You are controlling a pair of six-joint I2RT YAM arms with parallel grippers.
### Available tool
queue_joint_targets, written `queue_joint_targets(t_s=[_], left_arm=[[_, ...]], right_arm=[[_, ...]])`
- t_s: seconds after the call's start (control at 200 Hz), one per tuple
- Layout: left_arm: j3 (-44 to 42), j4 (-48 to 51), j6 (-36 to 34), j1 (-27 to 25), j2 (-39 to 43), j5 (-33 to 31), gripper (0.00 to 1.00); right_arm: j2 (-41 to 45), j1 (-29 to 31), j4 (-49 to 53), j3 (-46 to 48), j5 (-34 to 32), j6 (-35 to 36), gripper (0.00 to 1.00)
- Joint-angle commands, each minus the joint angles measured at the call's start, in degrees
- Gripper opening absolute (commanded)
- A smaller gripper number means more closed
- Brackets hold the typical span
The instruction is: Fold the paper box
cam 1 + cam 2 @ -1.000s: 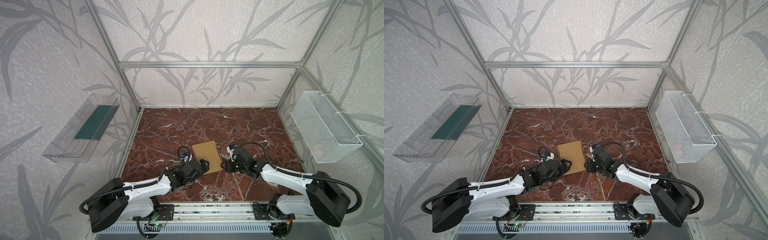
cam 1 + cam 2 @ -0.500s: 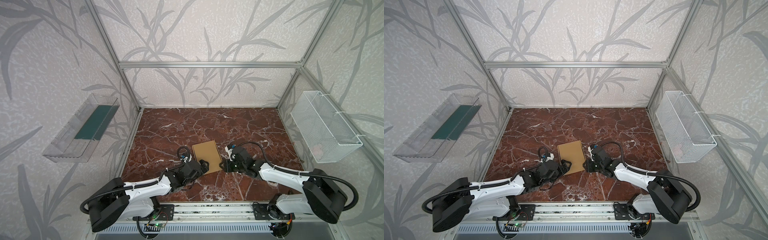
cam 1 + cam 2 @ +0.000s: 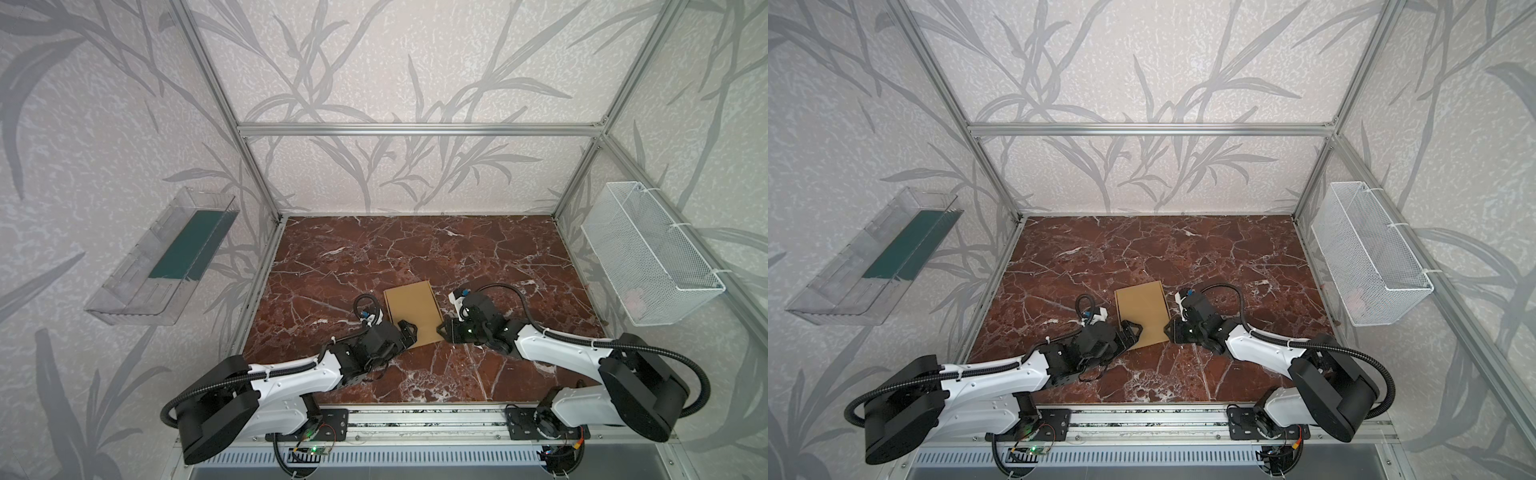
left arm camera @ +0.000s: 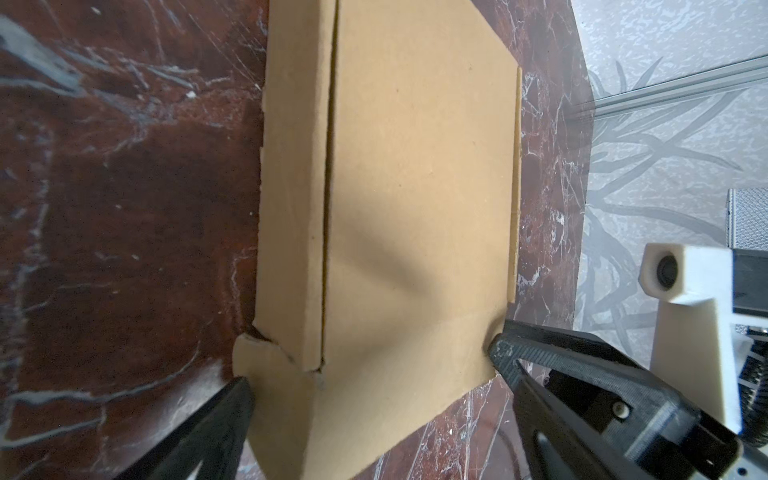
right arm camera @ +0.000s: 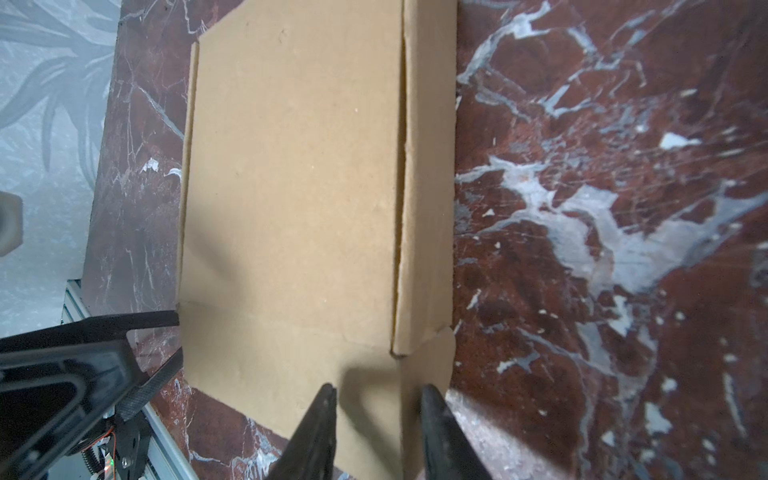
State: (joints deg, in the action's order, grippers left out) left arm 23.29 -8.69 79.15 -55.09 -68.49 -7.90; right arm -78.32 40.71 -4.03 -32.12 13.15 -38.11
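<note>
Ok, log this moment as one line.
paper box: on table | left gripper: open, straddling near edge | right gripper: partly open, near corner

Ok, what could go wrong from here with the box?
The right gripper is at only the near corner of the paper box. Closing there may crease a flap or drag the box across the marble table. The left gripper, wide open at the same end, could collide with it.

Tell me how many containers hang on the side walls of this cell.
2. A clear plastic bin hangs on the left in both top views, and a white wire basket hangs on the right. Nothing seems to hide another one.
</note>
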Motion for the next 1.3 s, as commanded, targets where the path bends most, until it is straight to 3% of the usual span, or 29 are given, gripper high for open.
queue_joint_targets(t_s=[0.0, 0.38, 1.295], left_arm=[[-0.8, -1.2, 0.5, -0.2, 0.1, -1.4, 0.97], [-1.3, -2.2, 0.5, -0.2, 0.0, -1.6, 0.91], [-2.0, -4.1, 1.0, -0.2, -1.1, -0.7, 0.9]], right_arm=[[0.1, 0.0, -1.0, 0.0, 0.2, -0.5, 0.34], [-0.2, 0.0, -1.4, 0.1, 0.9, -1.4, 0.32], [-0.3, 0.0, -2.4, 0.4, -0.6, 0.1, 0.26]])
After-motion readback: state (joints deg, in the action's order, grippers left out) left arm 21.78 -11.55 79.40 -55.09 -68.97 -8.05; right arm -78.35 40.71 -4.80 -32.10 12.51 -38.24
